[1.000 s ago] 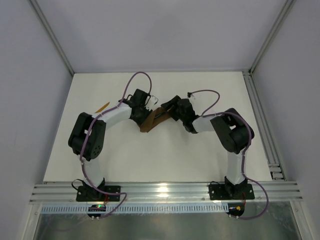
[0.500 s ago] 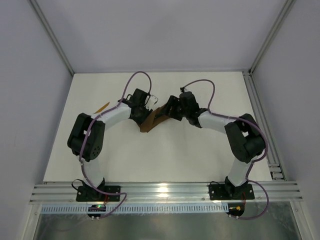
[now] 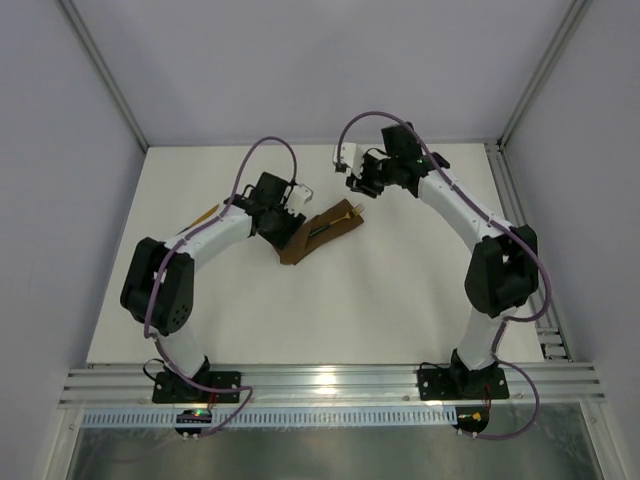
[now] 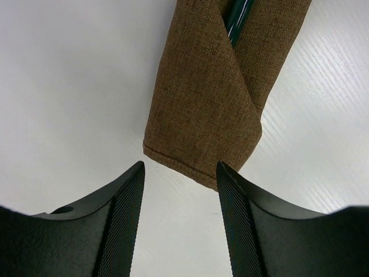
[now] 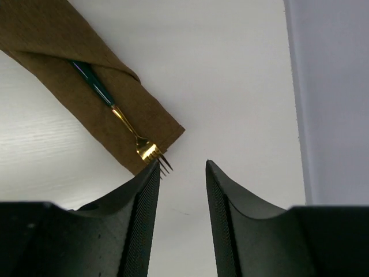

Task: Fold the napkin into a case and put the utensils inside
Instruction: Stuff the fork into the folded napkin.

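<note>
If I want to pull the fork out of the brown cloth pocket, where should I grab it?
Probably by the gold neck of the fork, just behind the tines. That part lies bare on the case, tines poking past its edge, while the dark handle is tucked under the diagonal fold. Come from above, fingers either side of the neck.

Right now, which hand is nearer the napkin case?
Left. The left hand sits low, open, just off the closed end of the napkin case; the right hand hangs higher, past the end showing the fork.
</note>
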Available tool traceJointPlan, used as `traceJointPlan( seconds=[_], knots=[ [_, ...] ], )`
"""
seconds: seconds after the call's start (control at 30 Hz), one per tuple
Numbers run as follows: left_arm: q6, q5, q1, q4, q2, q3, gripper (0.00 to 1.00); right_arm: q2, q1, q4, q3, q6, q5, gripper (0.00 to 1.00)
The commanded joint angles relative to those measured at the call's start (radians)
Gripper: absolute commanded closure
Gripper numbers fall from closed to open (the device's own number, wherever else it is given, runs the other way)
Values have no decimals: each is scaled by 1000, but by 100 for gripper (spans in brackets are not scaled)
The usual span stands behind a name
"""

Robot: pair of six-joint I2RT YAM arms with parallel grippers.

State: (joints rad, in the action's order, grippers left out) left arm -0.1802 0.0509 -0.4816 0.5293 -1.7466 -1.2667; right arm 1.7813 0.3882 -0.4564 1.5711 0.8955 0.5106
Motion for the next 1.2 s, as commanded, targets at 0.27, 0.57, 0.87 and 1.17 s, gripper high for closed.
traceJointPlan(
  seconds=[0.27,0.57,0.87,1.17],
  knots=[
    [108,96,46,-31,59,81,55,329,-3,-389,279,617,46,56],
    [113,81,43,-45,13,99,55,414,58,-381,308,612,45,53],
    [104,81,32,-51,-10,110,57,471,77,-398,342,591,-26,53],
    [91,70,29,-43,-11,128,57,526,77,-393,388,551,-30,65]
  ],
)
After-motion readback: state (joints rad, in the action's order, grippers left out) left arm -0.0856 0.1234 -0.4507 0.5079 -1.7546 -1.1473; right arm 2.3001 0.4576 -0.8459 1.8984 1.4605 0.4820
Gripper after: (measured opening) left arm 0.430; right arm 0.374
